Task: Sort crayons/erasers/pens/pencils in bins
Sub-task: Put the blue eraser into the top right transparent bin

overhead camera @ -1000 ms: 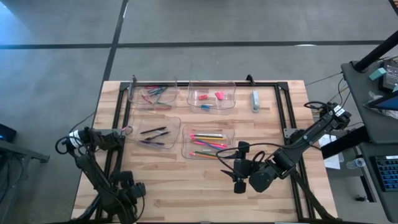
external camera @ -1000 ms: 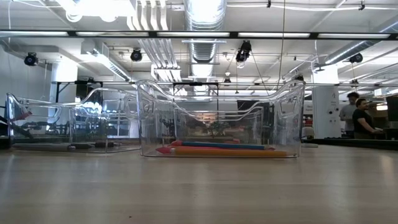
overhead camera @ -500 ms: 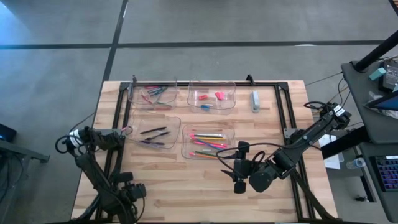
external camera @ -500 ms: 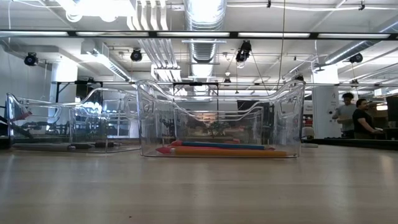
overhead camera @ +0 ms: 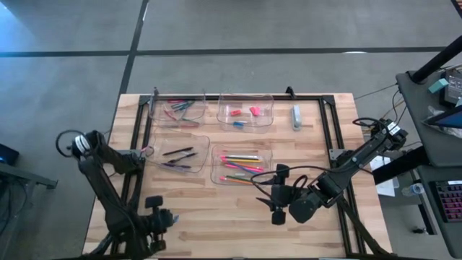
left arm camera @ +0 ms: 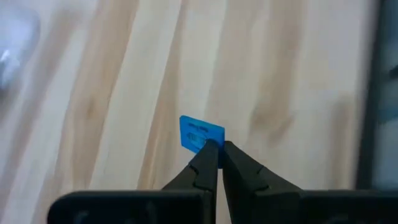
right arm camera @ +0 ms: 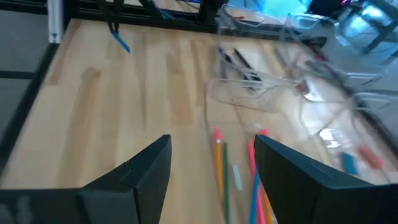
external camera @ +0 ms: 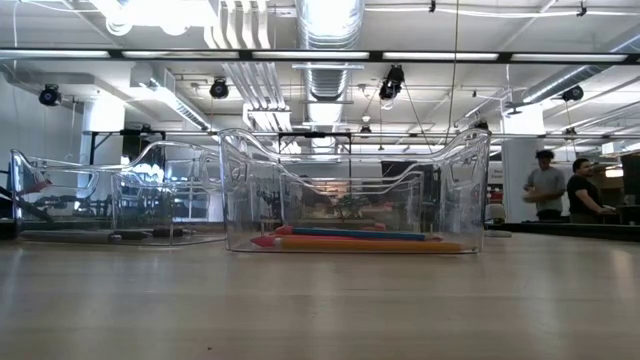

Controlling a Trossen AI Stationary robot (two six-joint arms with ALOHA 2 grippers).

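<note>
My left gripper (overhead camera: 162, 217) is near the table's front left corner, shut on a small flat blue eraser (left arm camera: 200, 134) with print on it. The right wrist view shows that eraser (right arm camera: 122, 42) as a thin blue sliver below the left gripper's fingers. My right gripper (overhead camera: 275, 193) hovers open beside the pencils' bin (overhead camera: 242, 166), with nothing between its fingers (right arm camera: 211, 180). Four clear bins stand on the table. The far left one holds crayons (overhead camera: 180, 110). Erasers (overhead camera: 244, 113) are in the far right one. Pens (overhead camera: 177, 154) lie in the near left bin. My left gripper pinches one edge of the blue eraser (left arm camera: 208, 142) between its two fingertips. The rest of the eraser sticks out past the tips. In the right wrist view it hangs slanted below the fingers; I cannot tell whether it is clear of the table.
A pale blue-grey oblong piece (overhead camera: 296, 117) lies on the table right of the erasers' bin. A black frame (overhead camera: 328, 123) runs along the far and side edges. Bare wood lies along the table's near edge (overhead camera: 216, 231). People stand far off in the room (external camera: 560, 190).
My left arm has changed pose: its elbow has swung toward the table's far left, and its gripper has shifted a little toward the table's right edge. My right arm has kept still.
</note>
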